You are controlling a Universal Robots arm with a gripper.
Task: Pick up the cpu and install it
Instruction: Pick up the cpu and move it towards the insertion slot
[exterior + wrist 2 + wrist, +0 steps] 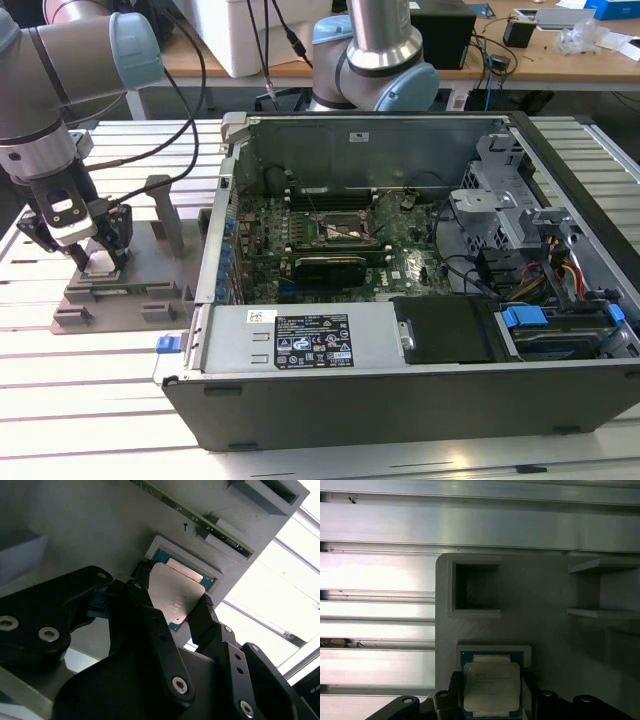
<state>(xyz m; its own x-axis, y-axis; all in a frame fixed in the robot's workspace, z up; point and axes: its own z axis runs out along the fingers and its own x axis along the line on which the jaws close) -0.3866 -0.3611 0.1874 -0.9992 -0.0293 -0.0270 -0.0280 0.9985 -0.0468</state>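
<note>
The cpu (491,687) is a small square chip with a silvery top and a green rim. It lies in a shallow recess (527,652) of the grey fixture plate (150,290) at the exterior view's left, and I see it as cpu (175,592) and as a pale patch, cpu (100,264). My gripper (100,262) is down over it. In the second wrist view the gripper (172,599) has one black finger (145,605) against one side of the chip and the other finger (202,620) against the opposite side, shut on it. The chip still sits at the recess.
The open computer case (400,400) lies on the ribbed metal table, to the right of the fixture in the exterior view. Its motherboard socket (345,230) sits mid-board, with a long black card (330,268) just in front. Upright posts (165,210) stand on the fixture. A second arm (375,60) rises behind the case.
</note>
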